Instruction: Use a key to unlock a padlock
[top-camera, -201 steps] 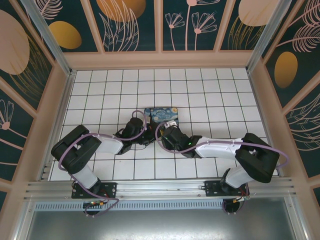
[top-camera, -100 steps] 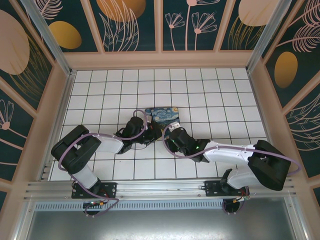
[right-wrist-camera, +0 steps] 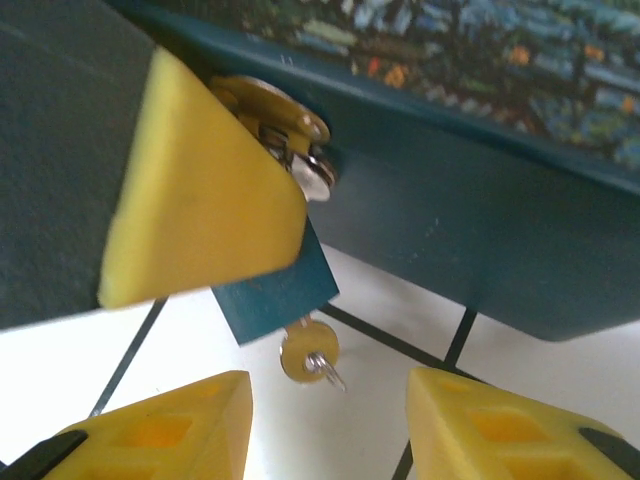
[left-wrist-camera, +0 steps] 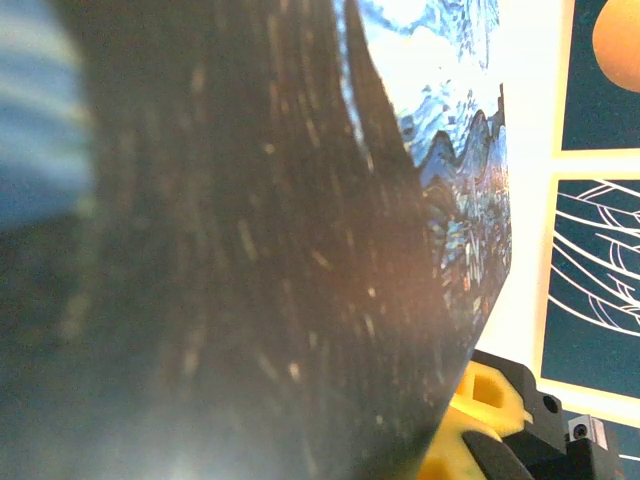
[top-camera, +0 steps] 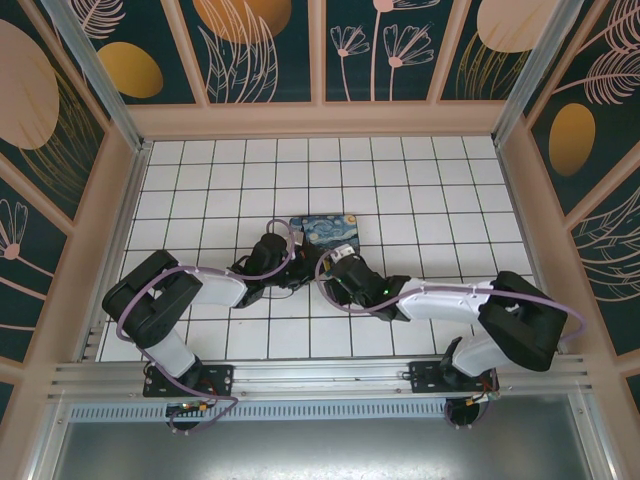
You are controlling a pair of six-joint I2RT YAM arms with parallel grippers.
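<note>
Here, round-headed key (right-wrist-camera: pixel 308 352) meets boxy blue padlock (right-wrist-camera: pixel 275 295).

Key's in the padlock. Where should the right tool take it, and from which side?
By the key's round flat head, the part sticking out beneath the padlock. Come from below: the box and the left tool's finger crowd it above. Pads on its flat faces, probably.

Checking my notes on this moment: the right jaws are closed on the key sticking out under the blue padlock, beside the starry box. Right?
Not quite. The right wrist view shows the right gripper with its jaws open, clear of the key. The rest holds: the key sticks out under the blue padlock, beside the starry box.
</note>
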